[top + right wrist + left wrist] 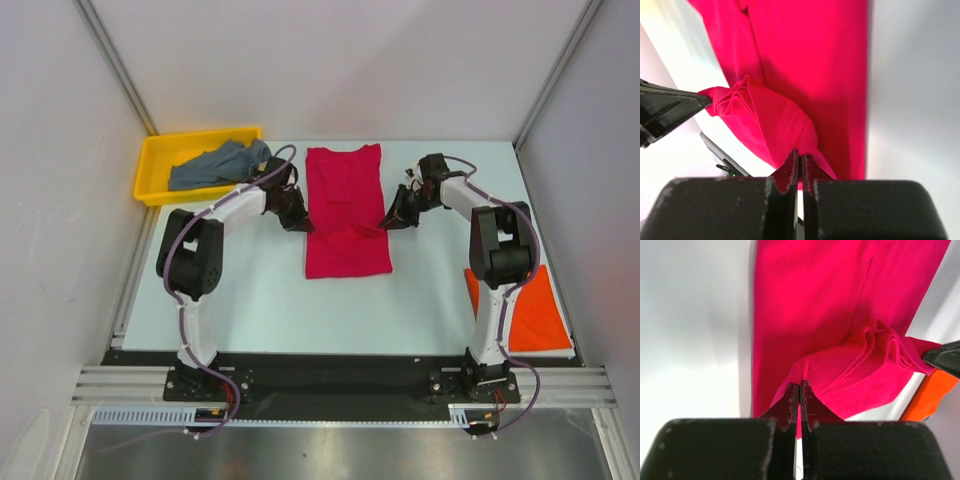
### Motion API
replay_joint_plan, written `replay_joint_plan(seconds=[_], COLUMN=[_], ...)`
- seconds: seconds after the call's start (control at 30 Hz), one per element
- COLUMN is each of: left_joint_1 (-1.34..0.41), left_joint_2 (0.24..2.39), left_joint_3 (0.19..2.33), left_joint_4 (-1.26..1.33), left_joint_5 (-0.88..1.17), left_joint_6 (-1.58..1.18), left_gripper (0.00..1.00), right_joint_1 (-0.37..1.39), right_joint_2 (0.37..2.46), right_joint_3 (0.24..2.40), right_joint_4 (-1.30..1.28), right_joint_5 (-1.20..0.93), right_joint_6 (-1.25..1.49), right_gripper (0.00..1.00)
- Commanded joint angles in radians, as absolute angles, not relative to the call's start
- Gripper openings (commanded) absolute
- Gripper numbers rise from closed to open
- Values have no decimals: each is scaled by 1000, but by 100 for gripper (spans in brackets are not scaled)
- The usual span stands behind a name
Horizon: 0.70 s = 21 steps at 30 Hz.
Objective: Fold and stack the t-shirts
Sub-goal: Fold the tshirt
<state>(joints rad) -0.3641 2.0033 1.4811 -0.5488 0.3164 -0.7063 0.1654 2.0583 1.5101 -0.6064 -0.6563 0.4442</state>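
Note:
The crimson-pink t-shirt (345, 200) lies as a long narrow strip in the middle of the table. My left gripper (300, 222) is shut on its left edge (800, 385). My right gripper (388, 222) is shut on its right edge (800, 152). A bunched ridge of pink cloth (875, 360) hangs between the two grippers, above the flat part of the shirt (810, 45). The grey-blue t-shirt (215, 165) lies crumpled in the yellow tray. The orange-red t-shirt (530, 310) lies folded flat at the near right, and shows in the left wrist view (930, 395) too.
The yellow tray (160, 150) stands at the far left corner of the table. White walls with metal frame posts (115, 60) close in the table on the left, back and right. Both arm bases are bolted to the black rail (340, 375) at the near edge.

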Motion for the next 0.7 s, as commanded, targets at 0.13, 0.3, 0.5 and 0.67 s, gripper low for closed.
replay_joint_plan(seconds=[0.13, 0.3, 0.5, 0.67], left_joint_1=[-319, -290, -285, -285], left_joint_2=[2022, 2088, 2126, 2163], left_joint_3=[1566, 1643, 1681, 1724], left_joint_4=[-546, -607, -597, -607], left_joint_5=[331, 379, 400, 413], left_joint_6=[-680, -660, -664, -657], left_gripper=[0, 0, 1, 5], right_joint_1=[130, 118, 115, 112], right_joint_2=[2126, 2187, 2243, 2275], right_joint_3=[1637, 1713, 1784, 1818], right_joint_4=[-649, -682, -712, -724], right_joint_5=[-699, -715, -721, -724], right_joint_6=[416, 400, 402, 396], right_gripper=[0, 0, 2, 2])
